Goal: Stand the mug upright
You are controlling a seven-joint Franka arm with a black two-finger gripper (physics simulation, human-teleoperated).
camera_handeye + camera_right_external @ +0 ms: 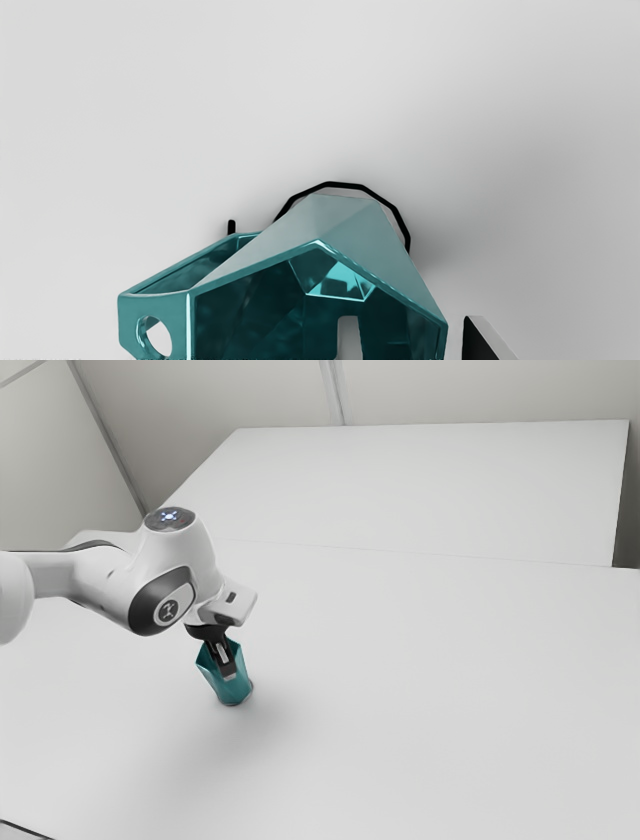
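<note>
I have the mug (234, 692) standing on the table (420, 660), mouth up and base down as far as I can judge, under the gripper (227, 668). That is how the task wants it. The gripper is spread across the wall: one finger (348, 336) is inside the mouth, the other finger (477, 346) outside, with a gap between it and the wall, so I have no pinch on it. This fits a hand that is about to close just as well as one that has let go.

By its gloss and sharp facets I take the mug for glass or glazed ware: stiff, fairly light, slick under smooth pads, and likely to chip if squeezed hard or knocked. It flares from a narrower foot to a wide rim (319, 244), so I expect it to tip easily if a finger drags against the wall.

For any hold, I would trust the wall a little below the rim, pads flat on a facet rather than across a ridge, with modest force. The handle (150, 304) sticks out to one side with a round hole through it; a hold there would be off-centre, and the mug could swing or twist.
</note>
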